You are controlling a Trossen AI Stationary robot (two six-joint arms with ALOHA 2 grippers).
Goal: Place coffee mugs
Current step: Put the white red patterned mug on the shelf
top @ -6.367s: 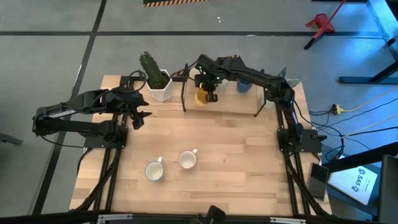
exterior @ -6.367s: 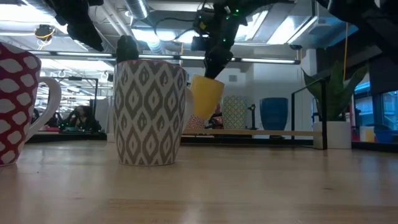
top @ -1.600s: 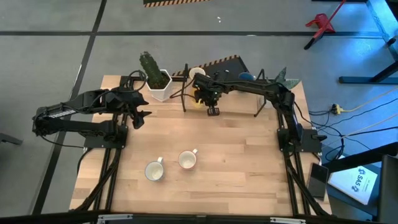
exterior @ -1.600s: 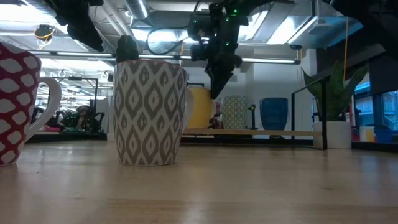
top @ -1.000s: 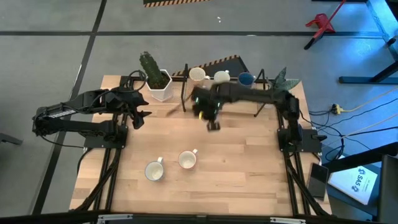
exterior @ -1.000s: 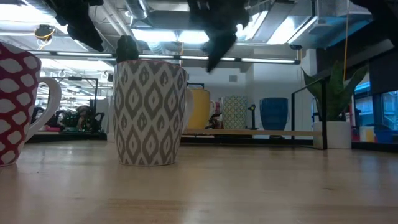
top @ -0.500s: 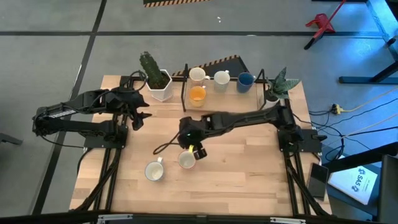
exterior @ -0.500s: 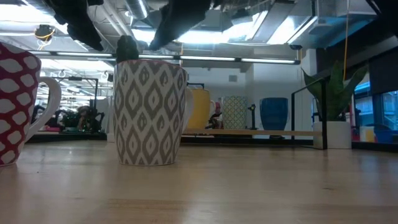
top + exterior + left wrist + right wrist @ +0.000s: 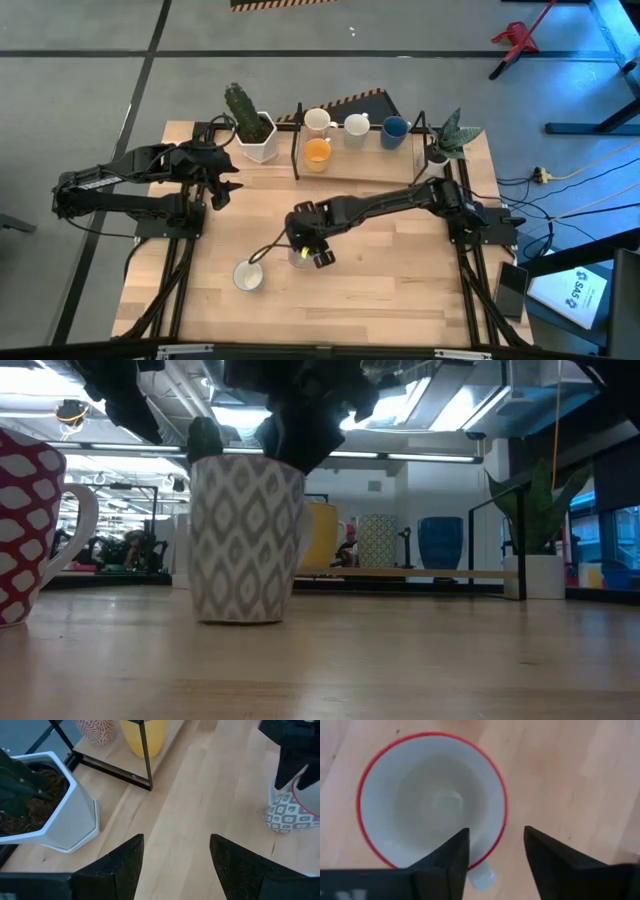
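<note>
A grey-and-white patterned mug (image 9: 247,540) with a red rim (image 9: 432,800) stands on the table in front of centre. My right gripper (image 9: 308,250) hangs open above it. One finger (image 9: 445,857) is over its hollow and the other (image 9: 555,857) is outside, with the wall and handle (image 9: 481,876) between them. A red-and-white mug (image 9: 247,275) stands to its left. The orange mug (image 9: 317,152) sits on the rack's lower board. Two white mugs (image 9: 318,120) and a blue one (image 9: 395,128) sit behind it. My left gripper (image 9: 175,865) waits open at the left. My right gripper comes down from above at the patterned mug's wall (image 9: 496,837) beside the handle. One finger is inside the rim and one outside. Whether either finger touches the wall, I cannot tell. The mug stands upright on the table.
A white hexagonal cactus pot (image 9: 256,140) stands at the far left, beside the black wire rack (image 9: 296,150). A small pot with a spiky plant (image 9: 445,140) is at the far right. Bare wood lies to the right of the two near mugs.
My right gripper has swept from beside the rack toward the near edge and to the left. It has come down over the patterned mug. That mug has shifted slightly toward the table's right. The orange mug stays on the rack's board.
</note>
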